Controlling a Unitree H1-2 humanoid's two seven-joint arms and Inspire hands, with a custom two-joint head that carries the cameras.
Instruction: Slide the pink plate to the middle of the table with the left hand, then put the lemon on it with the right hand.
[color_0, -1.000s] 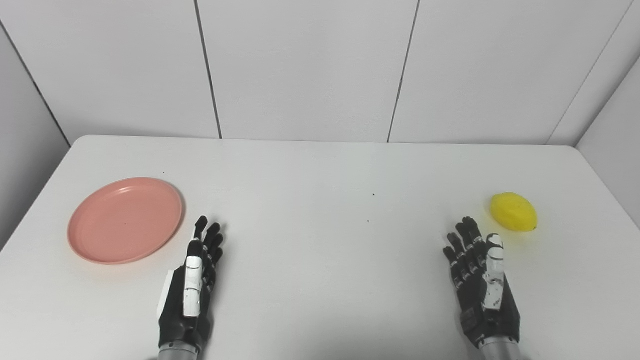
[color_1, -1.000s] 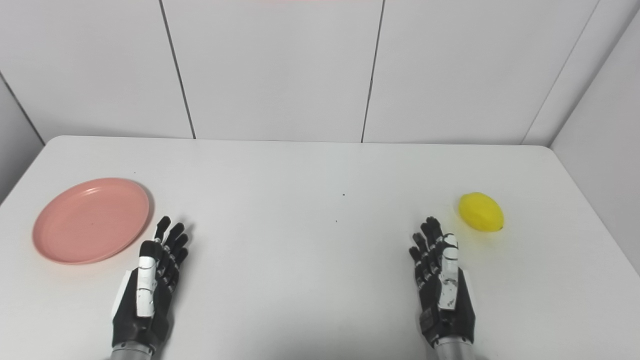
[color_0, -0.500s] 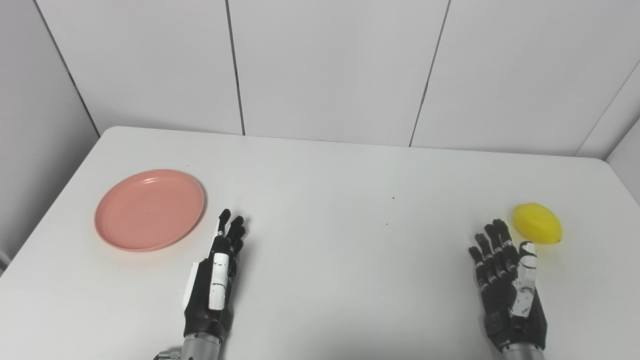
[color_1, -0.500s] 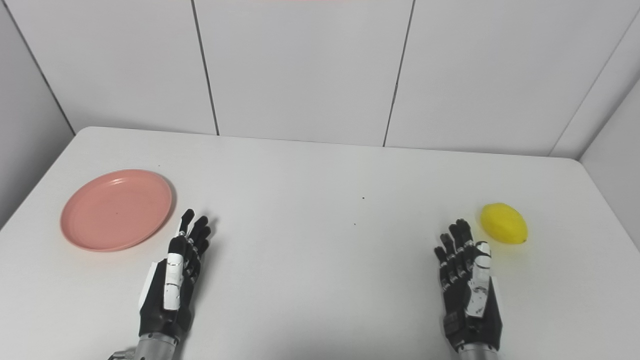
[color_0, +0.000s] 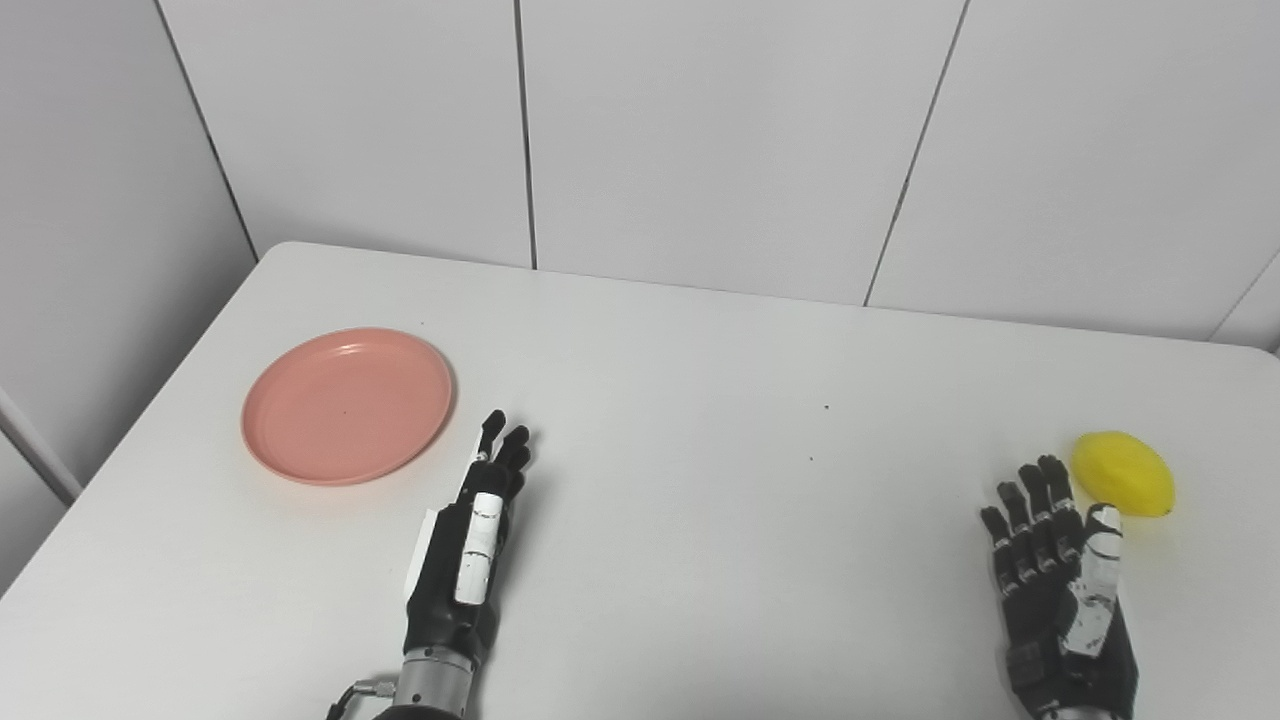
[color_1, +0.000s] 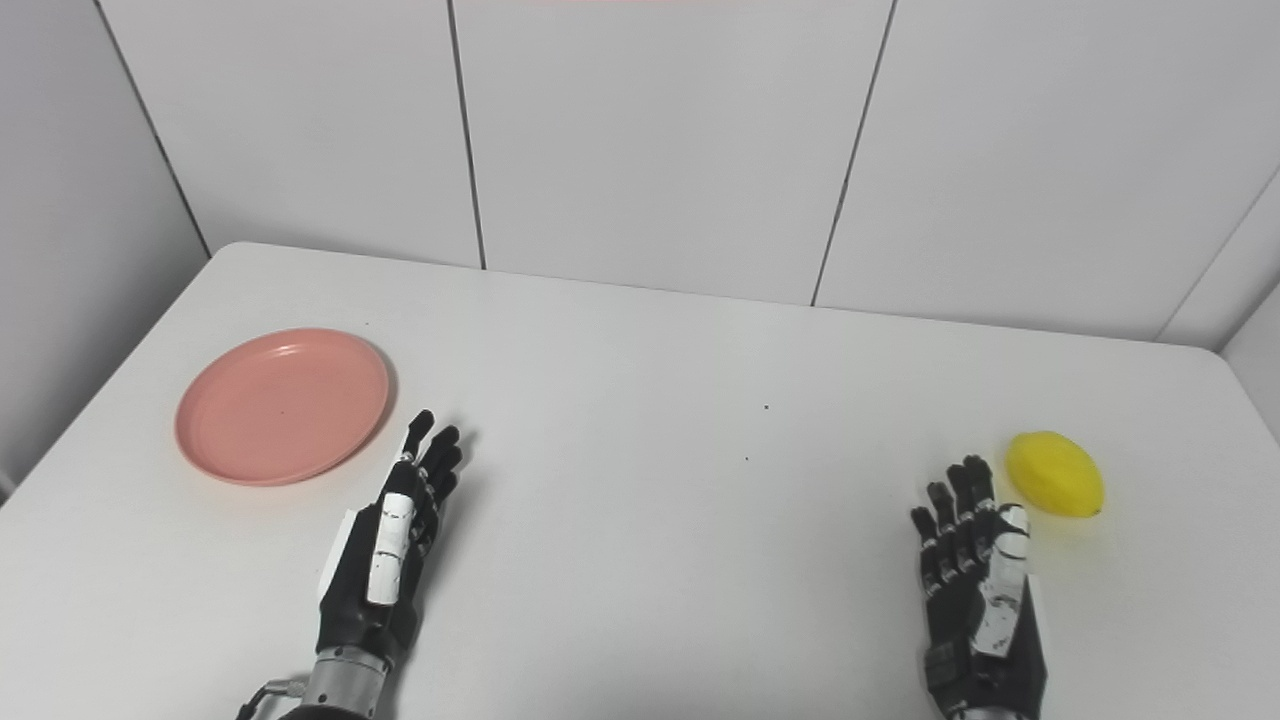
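Nothing in the task looks done yet. The pink plate (color_0: 347, 405) sits on the left side of the white table (color_0: 700, 560), not in the middle. It has nothing on it. The lemon (color_0: 1122, 487) lies far over on the right side of the table, well apart from the plate.

The left hand (color_0: 468, 555) lies low over the table, near the robot. It is just to the right of the plate and a bit nearer than it. Its fingers (color_0: 503, 450) are straight and point to the far side. They do not touch the plate, and the hand holds nothing.

The right hand (color_0: 1062, 590) is near the robot on the right side. Its fingers (color_0: 1035, 495) are spread apart and it holds nothing too. The fingertips are close to the lemon, just to its left and nearer. It is hard to say if they touch it, but the hand has no grip on it.

So both steps are left. First the left hand must reach the plate and push it to the middle. Then the right hand must pick up the lemon and set it on the plate.

No words, brands or labels can be read on anything. The plate, the lemon and the wall are all plain. The table has only a few tiny dark specks.
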